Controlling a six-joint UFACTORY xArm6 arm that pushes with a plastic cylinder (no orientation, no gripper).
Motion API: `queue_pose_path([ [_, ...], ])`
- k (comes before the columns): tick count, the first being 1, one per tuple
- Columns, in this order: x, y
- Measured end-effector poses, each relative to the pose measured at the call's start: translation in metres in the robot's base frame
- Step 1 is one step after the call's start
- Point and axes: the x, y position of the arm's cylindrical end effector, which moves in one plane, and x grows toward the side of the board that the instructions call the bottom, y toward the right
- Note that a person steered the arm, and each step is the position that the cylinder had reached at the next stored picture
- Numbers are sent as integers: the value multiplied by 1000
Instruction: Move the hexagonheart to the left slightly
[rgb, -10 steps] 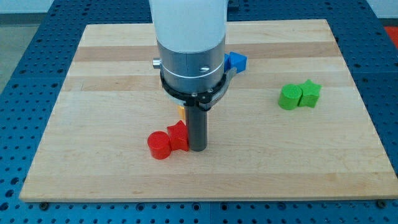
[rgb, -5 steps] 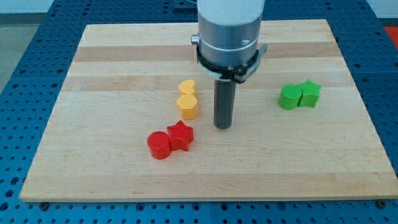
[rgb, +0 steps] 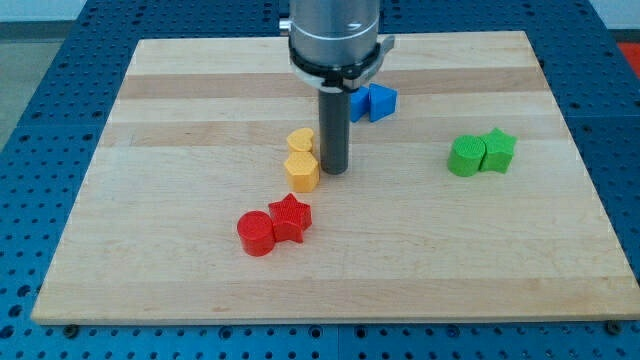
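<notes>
Hiding part of blue blocks, my tip beside yellow hexagon

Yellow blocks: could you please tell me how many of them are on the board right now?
2. The yellow heart lies near the board's middle, and the yellow hexagon touches it just below. My tip stands right beside them, on the view's right. None seems hidden.
</notes>
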Motion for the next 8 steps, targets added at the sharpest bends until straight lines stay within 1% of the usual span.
queue_pose_path([
  [1, 12, -18],
  [2, 13, -27],
  [3, 0, -21],
  [5, -14, 10],
  [6, -25, 10],
  [7, -27, -2],
  [8, -27, -27],
])
